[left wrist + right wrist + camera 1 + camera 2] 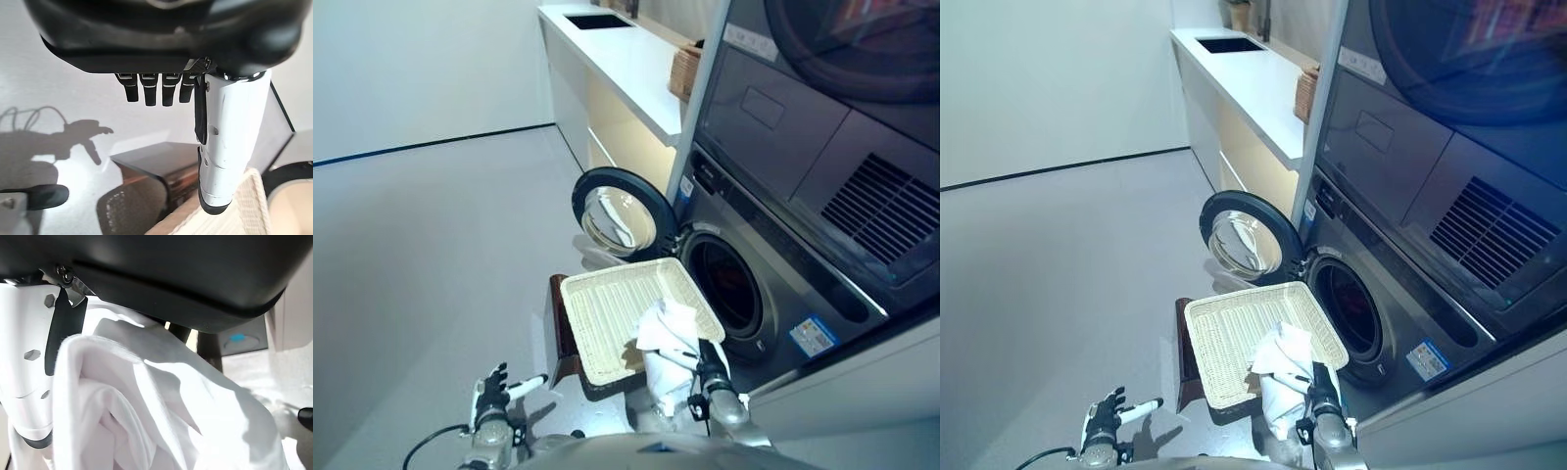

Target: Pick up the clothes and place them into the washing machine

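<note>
Head view: the right hand (710, 367) is gripping a bunched white garment (664, 348), which is hanging over the near right corner of the wicker basket (607, 313). The basket is sitting on a dark stool (560, 333) right in front of the washing machine (744, 284), whose door (617, 215) is swinging wide. The left hand (494, 392) is hanging well above the floor, holding nothing.

Left wrist view: fingers (154, 90) relaxed and mostly straight, thumb out.

Right wrist view: the cloth is filling the palm, bunched against the thumb (29, 352).
</note>
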`<state>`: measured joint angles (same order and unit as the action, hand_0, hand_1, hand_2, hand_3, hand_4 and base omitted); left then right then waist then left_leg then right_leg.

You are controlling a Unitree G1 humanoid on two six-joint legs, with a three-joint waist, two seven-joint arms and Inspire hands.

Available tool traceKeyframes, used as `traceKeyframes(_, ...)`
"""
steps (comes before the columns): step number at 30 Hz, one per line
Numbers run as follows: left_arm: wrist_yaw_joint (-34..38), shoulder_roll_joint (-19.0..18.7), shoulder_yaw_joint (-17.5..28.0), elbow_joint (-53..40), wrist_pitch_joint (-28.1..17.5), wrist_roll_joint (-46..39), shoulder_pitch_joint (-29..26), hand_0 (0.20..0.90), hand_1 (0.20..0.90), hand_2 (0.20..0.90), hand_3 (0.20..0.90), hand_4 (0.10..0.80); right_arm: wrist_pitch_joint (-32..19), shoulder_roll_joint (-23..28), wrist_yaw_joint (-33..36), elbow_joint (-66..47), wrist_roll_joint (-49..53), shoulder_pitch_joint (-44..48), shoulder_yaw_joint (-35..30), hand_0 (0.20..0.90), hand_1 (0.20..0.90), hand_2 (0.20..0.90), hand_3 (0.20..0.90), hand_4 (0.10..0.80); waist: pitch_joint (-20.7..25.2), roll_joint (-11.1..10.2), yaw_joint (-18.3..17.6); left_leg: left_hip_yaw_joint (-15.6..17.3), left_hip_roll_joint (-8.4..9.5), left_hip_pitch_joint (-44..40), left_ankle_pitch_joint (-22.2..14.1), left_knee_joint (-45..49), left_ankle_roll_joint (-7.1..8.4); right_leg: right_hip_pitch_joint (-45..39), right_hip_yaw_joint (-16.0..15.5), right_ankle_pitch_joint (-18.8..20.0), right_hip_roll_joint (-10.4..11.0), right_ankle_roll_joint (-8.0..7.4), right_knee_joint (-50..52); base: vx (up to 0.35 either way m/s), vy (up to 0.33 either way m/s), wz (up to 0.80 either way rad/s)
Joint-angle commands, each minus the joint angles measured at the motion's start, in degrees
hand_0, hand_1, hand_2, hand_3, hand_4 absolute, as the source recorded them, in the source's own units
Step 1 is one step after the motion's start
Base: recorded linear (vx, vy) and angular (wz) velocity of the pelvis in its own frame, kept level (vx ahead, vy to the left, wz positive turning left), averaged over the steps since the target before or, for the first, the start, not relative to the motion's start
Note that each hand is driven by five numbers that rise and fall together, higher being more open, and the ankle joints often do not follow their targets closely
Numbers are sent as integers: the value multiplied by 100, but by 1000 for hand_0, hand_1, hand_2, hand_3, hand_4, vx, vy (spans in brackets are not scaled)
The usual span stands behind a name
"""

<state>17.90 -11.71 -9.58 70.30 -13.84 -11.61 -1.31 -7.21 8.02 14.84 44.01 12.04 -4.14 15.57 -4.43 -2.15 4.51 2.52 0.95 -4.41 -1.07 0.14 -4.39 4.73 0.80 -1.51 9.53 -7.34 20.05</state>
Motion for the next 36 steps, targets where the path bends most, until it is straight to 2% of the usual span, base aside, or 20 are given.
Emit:
traceKeyframes(1, 0, -413, 106, 23, -217, 213, -21, 900, 900, 900, 900, 800, -493, 43, -33, -896, 199, 253, -205, 200, 200, 200, 200, 300, 76, 49, -70, -358, 91, 416, 165, 269, 74, 271, -116, 706, -128, 97, 1310, 138, 97, 2)
traceKeyframes(2, -1, -413, 106, 24, -218, 213, -21, 900, 900, 900, 900, 800, -493, 43, -34, -897, 199, 252, -205, 200, 200, 200, 200, 300, 68, 39, -79, -366, 102, 410, 157, 274, 75, 269, -122, 683, -115, 98, 1334, 305, 60, -3)
traceKeyframes(3, -43, -455, 128, 168, -177, 314, 1, 900, 900, 900, 900, 800, -503, 53, -53, -836, 247, 216, -317, 200, 200, 200, 200, 300, 85, 16, -164, -459, 176, 195, 12, 226, 116, 470, -489, 499, -144, 182, 704, 328, 16, -11)
traceKeyframes(4, -57, -471, 157, 188, -183, 305, 7, 900, 900, 900, 900, 800, -497, 77, -59, -861, 250, 201, -336, 200, 200, 200, 200, 300, 75, 2, -215, -497, 201, 89, -38, 174, 145, 485, -631, 535, -80, 163, 342, 443, -14, -13)
traceKeyframes(6, -59, -469, 174, 224, -204, 320, 29, 900, 900, 900, 900, 800, -481, 87, -68, -815, 225, 189, -399, 200, 200, 200, 200, 300, 77, -93, -321, -576, 309, -212, -229, 37, 241, 618, -1029, 824, -3, 86, -1092, 383, -94, -5)
traceKeyframes(8, -31, -486, 179, 263, -245, 299, 3, 900, 900, 900, 900, 800, -455, 63, -69, -741, 199, 206, -418, 200, 200, 200, 200, 300, 44, -127, -414, -655, 324, -397, -285, -71, 306, 757, -1039, 1126, -1, -18, -1729, 347, -92, 1)
traceKeyframes(10, -23, -483, 162, 254, -260, 280, -23, 900, 900, 900, 900, 800, -445, 72, -68, -761, 172, 209, -414, 200, 200, 200, 200, 300, 21, -93, -465, -720, 275, -495, -345, -103, 343, 759, -940, 1237, -58, -49, -1985, 284, -83, 48)
traceKeyframes(13, 33, -404, 83, 107, -332, 247, -59, 900, 900, 900, 900, 800, -438, 114, -128, -901, 159, 98, -396, 200, 200, 200, 200, 300, 147, -191, -556, -904, 232, -628, -533, -61, 429, 592, -430, 1380, -229, -16, -2220, 304, -138, 50)
traceKeyframes(18, 40, -278, -17, 16, -344, 186, -70, 900, 900, 900, 900, 800, -495, 221, -194, -1107, 209, 112, -306, 200, 200, 200, 200, 300, 311, -106, -605, -1076, 24, -578, -403, 298, 584, 400, -298, 1227, -472, 137, -2165, 222, -174, 63)
traceKeyframes(19, 17, -252, -65, -13, -380, 174, -107, 900, 900, 900, 900, 800, -510, 270, -225, -1093, 221, 137, -265, 200, 200, 200, 200, 300, 295, -111, -601, -1106, 10, -299, -116, 1041, 721, 218, -230, 1126, -552, 247, -2209, 130, -160, 33)
traceKeyframes(21, -17, -228, -122, -166, -417, 76, -160, 900, 900, 900, 900, 800, -540, 314, -239, -1141, 281, 166, -172, 200, 200, 200, 200, 300, 202, -219, -537, -1083, 67, 337, 443, 2421, 835, -81, -204, 1010, -544, 398, -2277, 115, -199, 15)
traceKeyframes(22, -18, -228, -122, -168, -416, 75, -161, 900, 900, 900, 900, 800, -540, 314, -240, -1140, 281, 168, -174, 200, 200, 200, 200, 300, 202, -207, -546, -1093, 61, 367, 418, 2473, 836, -78, -215, 1012, -553, 399, -2278, 97, -254, 2)
traceKeyframes(23, -91, -202, -168, -428, -451, 30, -148, 900, 900, 900, 900, 800, -524, 365, -259, -1175, 258, 222, -58, 200, 200, 200, 200, 300, 54, -344, -374, -1146, 323, 904, 675, 3626, 765, -288, -136, 927, -532, 541, -2295, 96, -218, -8)
traceKeyframes(25, -114, -157, -148, -436, -456, -23, -118, 900, 900, 900, 900, 800, -520, 385, -233, -1080, 215, 343, 13, 200, 200, 200, 200, 300, 14, -405, -219, -1151, 407, 1263, 703, 4224, 649, -440, -32, 883, -541, 618, -2321, 139, -189, -32)
traceKeyframes(28, -90, -148, -125, -357, -445, -2, -74, 900, 900, 900, 900, 800, -523, 336, -199, -946, 198, 637, 162, 200, 200, 200, 200, 300, -7, -445, -2, -1026, 134, 1741, 652, 3634, 533, -587, 140, 775, -552, 599, -2318, 160, -42, -34)
traceKeyframes(30, -20, -164, -112, -236, -426, 7, -55, 900, 900, 900, 900, 800, -547, 275, -167, -853, 199, 821, 281, 200, 200, 200, 200, 300, 41, -344, 70, -969, -230, 1747, 764, 2297, 590, -648, 199, 660, -660, 502, -2364, 201, 68, -32)
traceKeyframes(31, 4, -159, -121, -175, -400, 26, -62, 900, 900, 900, 900, 800, -554, 269, -151, -855, 186, 848, 328, 200, 200, 200, 200, 300, 53, -251, 111, -951, -339, 1636, 815, 1500, 646, -736, 238, 575, -726, 452, -2425, 231, 112, -18)
traceKeyframes(33, 56, -122, -149, -61, -308, 33, -108, 900, 900, 900, 900, 800, -541, 278, -114, -831, 159, 853, 389, 200, 200, 200, 200, 300, 74, -78, 120, -797, -447, 1441, 1028, 388, 771, -920, 217, 435, -776, 377, -2493, 180, 112, -4)
traceKeyframes(34, 60, -98, -190, -35, -275, 56, -122, 900, 900, 900, 900, 800, -514, 273, -93, -852, 143, 851, 400, 200, 200, 200, 200, 300, 108, -5, 76, -570, -508, 1355, 1131, 170, 827, -977, 132, 361, -775, 365, -2500, 121, 117, -5)
traceKeyframes(36, 72, -91, -187, -4, -252, 117, -103, 900, 900, 900, 900, 800, -507, 229, -89, -917, 123, 851, 423, 200, 200, 200, 200, 300, 194, 59, 58, -585, -511, 1140, 1048, 33, 832, -1028, 90, 264, -759, 345, -2450, 127, 117, -13)
